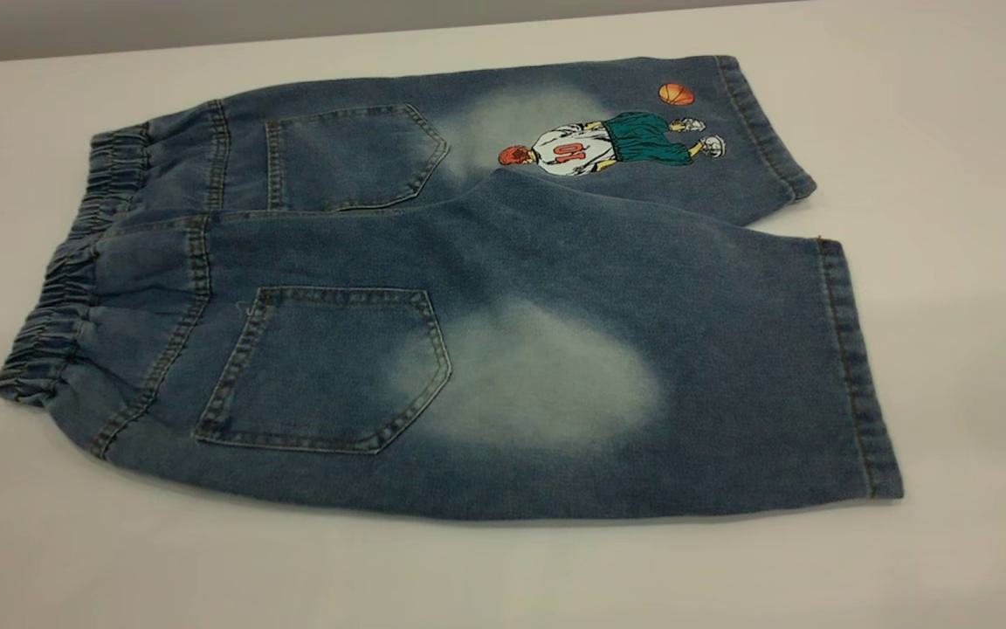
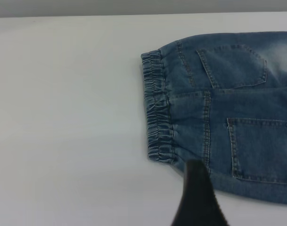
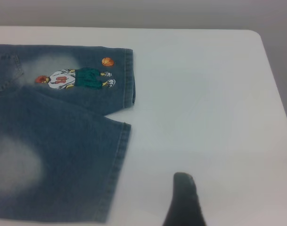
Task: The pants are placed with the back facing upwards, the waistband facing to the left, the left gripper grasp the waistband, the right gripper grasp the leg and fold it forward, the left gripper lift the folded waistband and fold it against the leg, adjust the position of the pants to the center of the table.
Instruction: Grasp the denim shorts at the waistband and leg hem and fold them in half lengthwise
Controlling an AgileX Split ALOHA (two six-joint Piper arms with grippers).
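no fold is made yet: your left gripper (image 2: 197,197) and right gripper (image 3: 183,200) hover over the near table (image 1: 503,577), jaw spread not discernible; beyond, the pants (image 1: 468,288) lie flat, waistband (image 1: 66,297) left; every step remains.

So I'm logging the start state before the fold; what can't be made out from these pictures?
- Left claw: the left wrist view shows one dark finger tip, the rest cut off by the picture's edge; open or shut unknown.
- Right claw: same in the right wrist view.
- Both arms: outside the exterior view.
- The pants: front side hidden against the table.
- Print: details too small.
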